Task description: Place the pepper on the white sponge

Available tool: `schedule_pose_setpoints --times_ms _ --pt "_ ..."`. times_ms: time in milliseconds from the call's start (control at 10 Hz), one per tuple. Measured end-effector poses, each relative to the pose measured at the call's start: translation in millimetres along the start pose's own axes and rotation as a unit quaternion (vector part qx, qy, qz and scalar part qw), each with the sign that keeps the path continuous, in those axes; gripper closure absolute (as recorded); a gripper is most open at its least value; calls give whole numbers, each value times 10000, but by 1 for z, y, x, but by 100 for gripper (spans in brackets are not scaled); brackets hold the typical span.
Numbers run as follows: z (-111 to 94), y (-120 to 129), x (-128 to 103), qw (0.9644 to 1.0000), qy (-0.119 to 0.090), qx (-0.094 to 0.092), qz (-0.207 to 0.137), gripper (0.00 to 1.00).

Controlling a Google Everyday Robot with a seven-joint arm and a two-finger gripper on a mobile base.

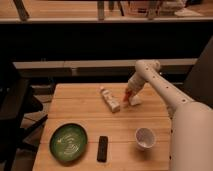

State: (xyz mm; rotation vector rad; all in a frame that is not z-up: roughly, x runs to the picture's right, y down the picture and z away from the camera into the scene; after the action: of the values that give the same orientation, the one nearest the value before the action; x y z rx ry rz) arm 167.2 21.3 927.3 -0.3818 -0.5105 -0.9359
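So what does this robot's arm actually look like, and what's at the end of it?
The arm is smooth, rounded and off-white, built of thick tube-like sections with a bulbous joint at the bend; no cables show, only small dark dots along it. It widens into a bulky pale body at the lower right. The gripper at its tip, over the wooden table's far side, is small and darker, with an orange-red patch.
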Motion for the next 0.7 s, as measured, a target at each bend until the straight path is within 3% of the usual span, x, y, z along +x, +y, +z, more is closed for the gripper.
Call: schedule_pose_setpoints --times_ms 700 --pt "0 2 5 10000 9 39 21 89"
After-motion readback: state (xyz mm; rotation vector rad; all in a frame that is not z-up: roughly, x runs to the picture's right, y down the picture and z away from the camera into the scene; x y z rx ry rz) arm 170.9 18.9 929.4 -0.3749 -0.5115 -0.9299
